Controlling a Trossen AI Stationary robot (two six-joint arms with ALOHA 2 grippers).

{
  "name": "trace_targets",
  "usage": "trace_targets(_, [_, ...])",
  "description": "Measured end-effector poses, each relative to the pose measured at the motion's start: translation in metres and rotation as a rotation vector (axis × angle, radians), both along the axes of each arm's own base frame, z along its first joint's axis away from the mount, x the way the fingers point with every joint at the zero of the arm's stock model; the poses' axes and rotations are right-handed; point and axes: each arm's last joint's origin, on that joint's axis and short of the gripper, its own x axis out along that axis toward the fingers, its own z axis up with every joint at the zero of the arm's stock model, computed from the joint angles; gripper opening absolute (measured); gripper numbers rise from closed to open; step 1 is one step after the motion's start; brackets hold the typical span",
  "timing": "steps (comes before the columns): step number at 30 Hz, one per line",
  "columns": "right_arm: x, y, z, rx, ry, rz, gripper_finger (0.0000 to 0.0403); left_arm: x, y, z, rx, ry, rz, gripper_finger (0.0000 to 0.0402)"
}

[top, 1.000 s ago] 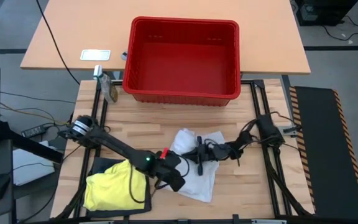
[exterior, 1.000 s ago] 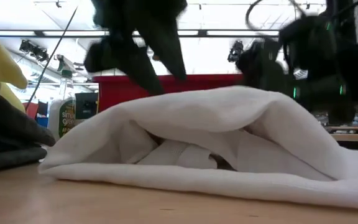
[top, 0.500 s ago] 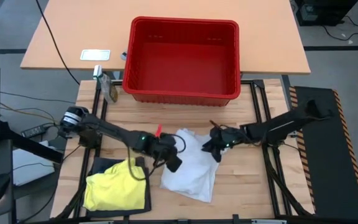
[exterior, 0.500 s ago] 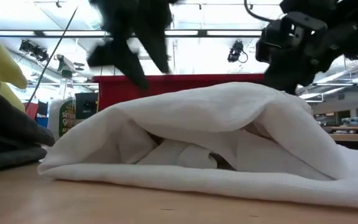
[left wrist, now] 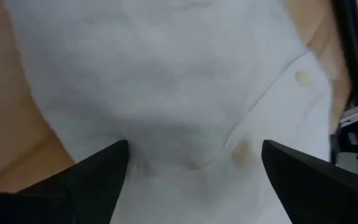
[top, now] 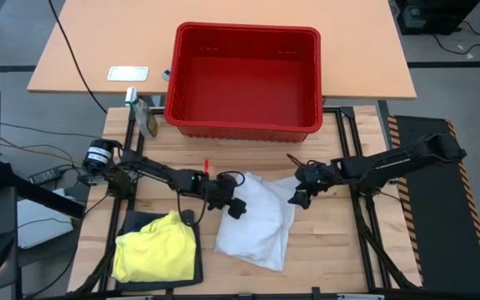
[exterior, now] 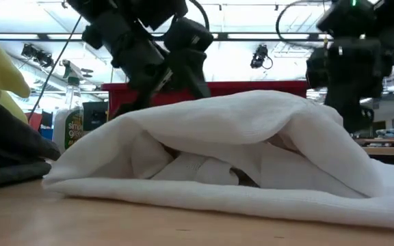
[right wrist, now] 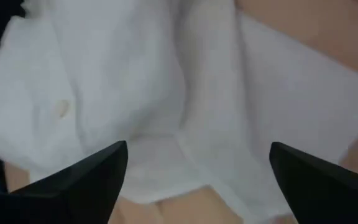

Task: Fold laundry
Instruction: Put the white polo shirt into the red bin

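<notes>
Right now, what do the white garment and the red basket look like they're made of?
White garment: soft matte woven cloth, likely cotton; it slumps in rounded folds and carries small pale buttons. Red basket: rigid moulded plastic, slightly glossy, with straight ribbed walls.

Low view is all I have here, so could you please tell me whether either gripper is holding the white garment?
Observer: No. The left gripper is open above the white garment, nothing between its fingers.
Operator: And the right one, please?
Observer: The right gripper is open too, over the garment's other edge.
Operator: Is anything in the basket?
Observer: The red basket shows nothing inside from above.
Operator: Where is the yellow piece lying?
Observer: The yellow garment lies on a dark garment at the table's front left.
</notes>
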Motion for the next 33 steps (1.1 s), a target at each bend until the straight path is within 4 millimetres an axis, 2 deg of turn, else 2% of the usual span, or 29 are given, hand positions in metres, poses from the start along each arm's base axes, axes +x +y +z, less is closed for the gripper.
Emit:
trace_targets(7, [0.02,0.0,-0.031,0.177,-0.176,-0.001,0.0396,-0.002,0.0,-0.028,0.0,0.033,0.008,0.0373])
trace_targets(11, [0.033,0.002,-0.049,0.211,-0.166,0.036,0.0395,0.012,-0.005,-0.04,-0.012,-0.06,0.005,0.0367])
trace_targets(14, [0.051,0.005,-0.057,0.255,-0.208,0.089,0.0383,0.023,-0.007,-0.046,-0.021,-0.118,0.004,0.0337])
trace_targets(16, [0.063,0.006,-0.06,0.292,-0.222,0.119,0.0359,0.029,-0.006,-0.047,-0.018,-0.118,0.0,0.03])
trace_targets(18, [0.075,0.008,-0.062,0.323,-0.22,0.153,0.0312,0.032,-0.004,-0.048,0.006,-0.118,-0.022,0.0252])
trace_targets(21, [0.089,0.008,-0.06,0.364,-0.221,0.215,0.0195,0.035,0.003,-0.046,0.047,-0.145,-0.082,0.0159])
trace_targets(24, [0.097,0.002,-0.054,0.441,-0.216,0.252,0.005,0.042,0.015,-0.037,0.002,-0.178,-0.137,0.0055])
trace_targets(25, [0.099,-0.001,-0.05,0.464,-0.228,0.267,0.0031,0.045,0.019,-0.031,-0.02,-0.195,-0.151,0.0032])
trace_targets(29, [0.103,-0.014,-0.016,0.561,-0.33,0.323,0.0031,0.048,0.029,0.009,-0.033,-0.288,-0.203,0.0024])
trace_targets(33, [0.1,-0.032,0.022,0.583,-0.45,0.325,0.0023,0.04,0.045,0.063,0.062,-0.292,-0.236,0.0023])
